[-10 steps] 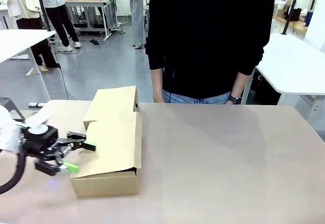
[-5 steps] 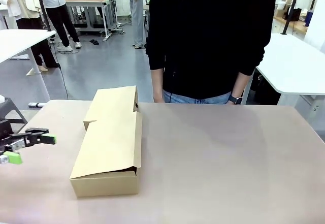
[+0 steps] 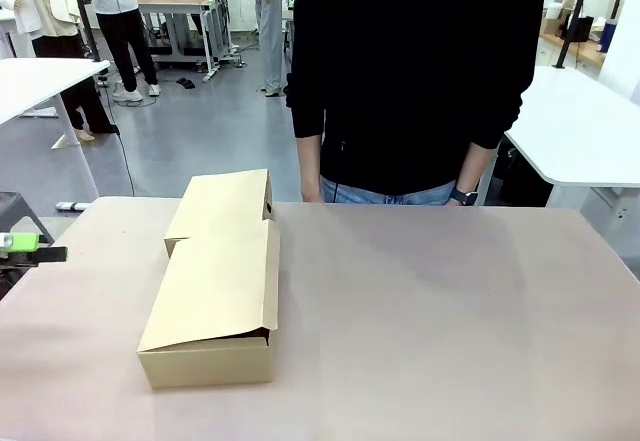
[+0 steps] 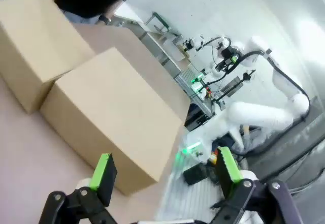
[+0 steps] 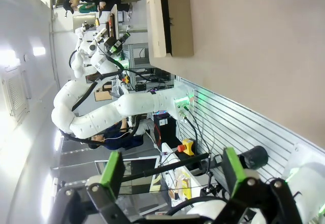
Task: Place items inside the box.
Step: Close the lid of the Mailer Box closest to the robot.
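Left gripper [image 3: 22,246] pulled right back from box [image 3: 215,286] in last second, now just poking in at worktop [image 3: 430,301] left edge, jaws wide, holding nothing. Right gripper [image 5: 170,176] also jaws wide, empty, well away from box. Box sits left of middle, lid down. Looks like packing done, arm retreating. Long axis runs near-to-far, second closed box at end toward person [image 3: 415,76].

left gripper [image 4: 165,172] fingers spread, right gripper [image 5: 170,176] fingers spread
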{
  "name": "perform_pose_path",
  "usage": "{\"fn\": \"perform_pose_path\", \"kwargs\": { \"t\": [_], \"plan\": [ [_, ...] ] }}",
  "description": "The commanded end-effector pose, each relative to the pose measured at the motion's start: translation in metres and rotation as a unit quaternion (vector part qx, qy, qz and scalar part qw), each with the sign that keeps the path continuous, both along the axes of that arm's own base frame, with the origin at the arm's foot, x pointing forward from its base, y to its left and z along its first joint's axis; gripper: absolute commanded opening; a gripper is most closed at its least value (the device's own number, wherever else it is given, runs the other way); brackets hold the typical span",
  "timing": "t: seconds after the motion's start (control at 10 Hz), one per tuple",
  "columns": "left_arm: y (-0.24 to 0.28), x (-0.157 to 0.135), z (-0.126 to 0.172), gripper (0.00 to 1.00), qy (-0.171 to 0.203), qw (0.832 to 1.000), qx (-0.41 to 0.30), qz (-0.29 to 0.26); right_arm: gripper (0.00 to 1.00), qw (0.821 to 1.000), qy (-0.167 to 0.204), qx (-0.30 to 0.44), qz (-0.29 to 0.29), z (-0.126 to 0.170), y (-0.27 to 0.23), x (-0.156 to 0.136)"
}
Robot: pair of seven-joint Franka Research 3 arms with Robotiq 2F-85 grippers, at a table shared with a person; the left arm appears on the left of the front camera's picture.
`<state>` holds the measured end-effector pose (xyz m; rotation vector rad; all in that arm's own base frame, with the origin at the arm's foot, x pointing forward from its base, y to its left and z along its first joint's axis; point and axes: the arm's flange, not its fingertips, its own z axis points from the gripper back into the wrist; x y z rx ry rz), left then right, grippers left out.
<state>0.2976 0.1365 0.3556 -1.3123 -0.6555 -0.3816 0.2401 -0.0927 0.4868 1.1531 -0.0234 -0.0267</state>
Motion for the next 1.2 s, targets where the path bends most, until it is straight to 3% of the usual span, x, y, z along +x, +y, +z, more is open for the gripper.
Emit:
{"fn": "perform_pose_path", "kwargs": {
  "t": [0.0, 0.2, 0.3, 0.4, 0.5, 1.1],
  "plan": [
    [-0.021, -0.02, 0.009, 1.0, 0.136, 0.988, -0.067, 0.035, 1.0, 1.0, -0.007, 0.004, 0.005, 0.002, -0.001, -0.001],
    [-0.013, -0.016, 0.0, 1.0, 0.178, 0.98, -0.084, 0.034, 1.0, 1.0, -0.007, 0.004, 0.005, 0.002, -0.001, -0.001],
    [-0.009, -0.015, -0.001, 1.0, 0.175, 0.98, -0.091, 0.016, 1.0, 1.0, -0.007, 0.004, 0.005, 0.002, -0.001, -0.001],
    [-0.003, -0.014, -0.004, 1.0, 0.148, 0.984, -0.095, -0.007, 1.0, 1.0, -0.007, 0.004, 0.005, 0.002, -0.001, -0.001],
    [0.002, -0.004, -0.005, 1.0, 0.183, 0.981, -0.068, 0.016, 1.0, 1.0, -0.007, 0.004, 0.005, 0.002, -0.001, -0.001],
    [0.002, -0.004, -0.005, 1.0, 0.183, 0.981, -0.068, 0.016, 1.0, 1.0, -0.007, 0.004, 0.005, 0.002, -0.001, -0.001]
  ]
}}
